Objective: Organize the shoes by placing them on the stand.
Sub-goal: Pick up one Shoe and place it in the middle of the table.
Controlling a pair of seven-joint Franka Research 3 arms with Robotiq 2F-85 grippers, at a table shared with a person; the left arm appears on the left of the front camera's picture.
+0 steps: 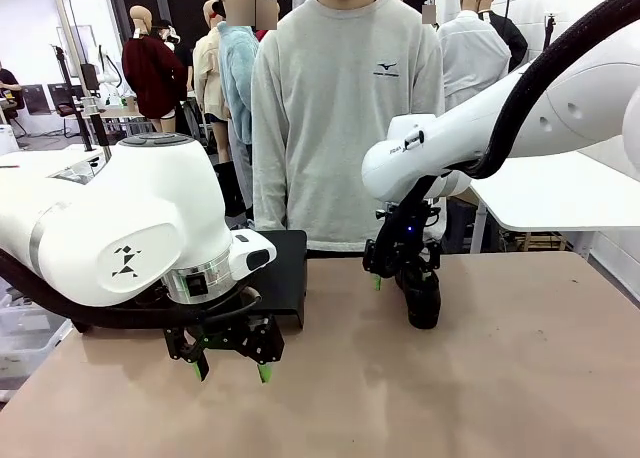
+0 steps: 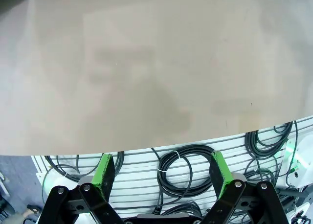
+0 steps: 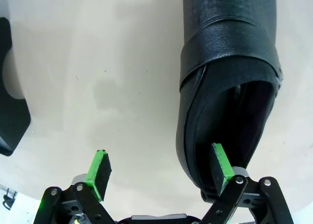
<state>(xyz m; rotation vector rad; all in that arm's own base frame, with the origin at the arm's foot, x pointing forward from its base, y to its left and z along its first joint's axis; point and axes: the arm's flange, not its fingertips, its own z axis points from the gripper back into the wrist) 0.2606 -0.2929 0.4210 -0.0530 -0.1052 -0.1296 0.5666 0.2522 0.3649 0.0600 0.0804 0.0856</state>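
Though set astride the side wall of the shoe point(image 3: 230, 62), not yet clenched as to the right gripper point(image 3: 159, 158) — one green pad down inside the mouth near the heel, the other outside over bare table point(image 1: 520, 378), jaws wide apart and pinching nothing. From the front, the same: shoe standing on the table right of the middle, near the far edge, just in front of the person point(image 1: 345, 128), well apart from the stand point(image 1: 292, 268), which sits left of centre behind the left arm. Left gripper point(image 1: 232, 370) likewise released and empty, hanging low over the near edge of the table with nothing between its pads. By the look of it, light enough for one claw. Glossy leather, so probably slick on the outside and easy to scuff; softer along the side, likely stiffer round the heel. Best taken where the pads now stand — lining on one side, outer wall on the other, close to the heel, so that the wall does not fold and the toe does not swing down too far. Not fragile, but apt to twist in a thin pinch if lifted quickly. Counted: one shoe, one stand, two grippers, one person at the far side. Cannot tell whether any shoe lies on the stand's hidden part.
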